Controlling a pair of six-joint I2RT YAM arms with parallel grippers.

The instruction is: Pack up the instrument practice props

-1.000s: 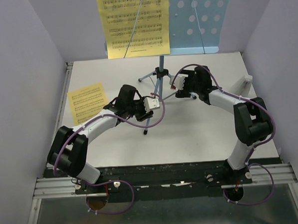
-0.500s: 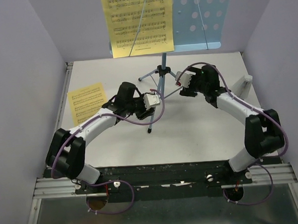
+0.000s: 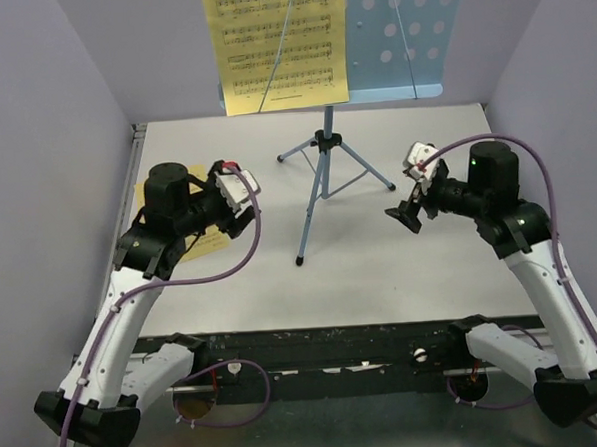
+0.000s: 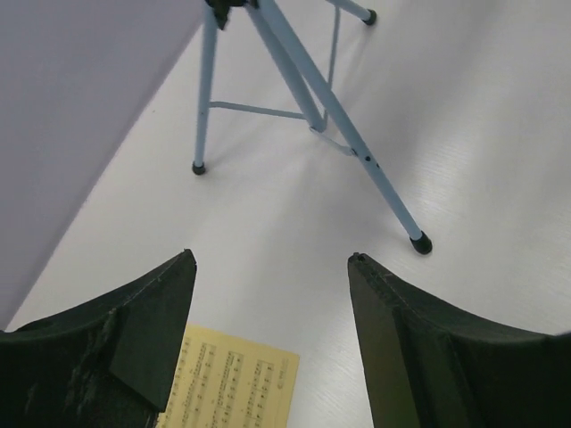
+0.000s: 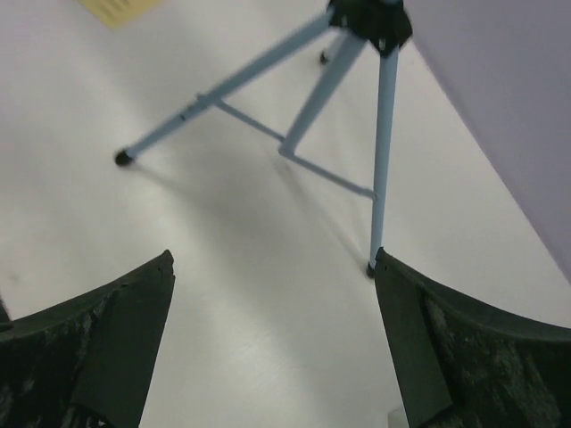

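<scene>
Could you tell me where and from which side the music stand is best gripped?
Probably the thin upright post of the music stand, just above the black hub where the legs meet. Come in level from the right, through the gap between two spread legs; a narrow vertical tube suits a sideways pinch.

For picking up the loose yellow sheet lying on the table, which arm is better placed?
Left. The left hand hovers open right by the loose yellow sheet; the right hand is on the far side of the music stand from it.
</scene>
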